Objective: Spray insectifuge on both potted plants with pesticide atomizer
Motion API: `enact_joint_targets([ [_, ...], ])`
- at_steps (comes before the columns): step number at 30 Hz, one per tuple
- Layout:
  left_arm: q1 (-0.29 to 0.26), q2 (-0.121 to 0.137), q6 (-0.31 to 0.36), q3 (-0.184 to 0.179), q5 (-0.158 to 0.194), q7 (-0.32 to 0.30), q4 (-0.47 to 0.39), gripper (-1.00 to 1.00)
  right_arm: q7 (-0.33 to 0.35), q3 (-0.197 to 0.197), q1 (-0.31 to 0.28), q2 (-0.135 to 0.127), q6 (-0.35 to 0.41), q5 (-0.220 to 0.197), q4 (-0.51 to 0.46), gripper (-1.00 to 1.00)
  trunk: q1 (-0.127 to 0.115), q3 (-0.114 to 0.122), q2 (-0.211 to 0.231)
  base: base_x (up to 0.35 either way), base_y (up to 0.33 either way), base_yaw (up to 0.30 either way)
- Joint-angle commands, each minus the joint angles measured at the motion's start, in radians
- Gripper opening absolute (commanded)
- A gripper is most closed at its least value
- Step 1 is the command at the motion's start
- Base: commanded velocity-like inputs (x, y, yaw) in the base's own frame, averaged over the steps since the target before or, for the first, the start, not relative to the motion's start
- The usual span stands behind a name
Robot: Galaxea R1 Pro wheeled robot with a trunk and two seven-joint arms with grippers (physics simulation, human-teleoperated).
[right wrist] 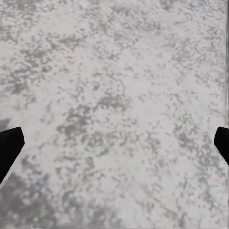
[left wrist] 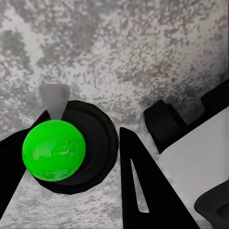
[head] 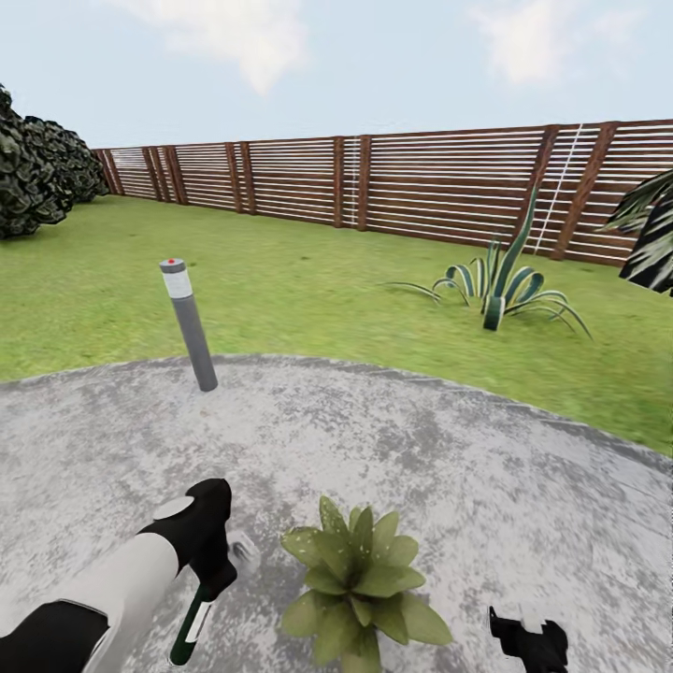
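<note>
The pesticide atomizer (head: pixel 192 624), a slim dark green bottle with a white label band, hangs tilted just above the stone patio (head: pixel 467 486), left of a potted plant (head: pixel 360 584). My left gripper (head: pixel 217 578) is shut on its upper end. In the left wrist view the atomizer (left wrist: pixel 54 149) shows end-on as a bright green dome in a dark round body, between the black fingers (left wrist: pixel 138 181) of the left gripper (left wrist: pixel 83 129). The plant is a low rosette of broad green leaves that hide its pot. My right gripper (head: pixel 528 640) is open and empty, right of the plant; in its wrist view the right gripper (right wrist: pixel 114 143) hangs over bare stone.
A grey lamp post (head: pixel 190 322) stands at the patio's far left edge. Lawn (head: pixel 308 280) lies beyond, with a striped spiky agave (head: pixel 500 285) at the right. A brown slatted fence (head: pixel 374 182) closes the back, with dark trees (head: pixel 37 173) on the left and a palm (head: pixel 654 234) on the right.
</note>
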Motion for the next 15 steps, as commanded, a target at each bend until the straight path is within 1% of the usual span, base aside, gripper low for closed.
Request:
enact_joint_targets([
  [1, 0.0, 0.0, 0.007, -0.003, -0.007, -0.01, -0.002, -1.0, -0.005, -0.005, -0.001, -0.001, -0.003, 0.011, 0.002, 1.0, 0.0, -0.001, 0.0, 0.033, -0.263, 0.007],
  [3, 0.0, 0.0, 0.007, -0.003, -0.007, -0.009, -0.003, -1.0, -0.005, -0.005, -0.001, -0.003, -0.003, 0.012, 0.002, 1.0, 0.0, -0.001, 0.0, -0.113, -0.241, 0.002],
  [5, 0.0, 0.0, 0.007, -0.003, -0.007, -0.009, -0.003, -1.0, -0.005, -0.005, -0.001, -0.003, -0.003, 0.011, 0.002, 1.0, 0.0, -0.001, 0.0, -0.225, -0.196, 0.0],
  [9, 0.0, 0.002, 0.007, -0.001, -0.007, -0.009, 0.008, -1.0, -0.004, -0.005, -0.001, 0.002, -0.003, 0.01, 0.001, 1.0, 0.0, -0.001, 0.0, -0.039, -0.03, 0.012],
  [11, 0.001, 0.002, 0.007, -0.002, -0.007, -0.009, 0.009, -1.0, -0.004, -0.004, -0.001, 0.003, -0.003, 0.01, 0.0, 1.0, 0.0, -0.001, 0.0, 0.0, 0.0, 0.191],
  [15, 0.001, 0.002, 0.007, -0.001, -0.007, -0.008, 0.008, -1.0, -0.005, -0.004, -0.001, 0.003, -0.003, 0.01, 0.001, 1.0, 0.0, -0.001, 0.0, 0.0, 0.0, 0.264],
])
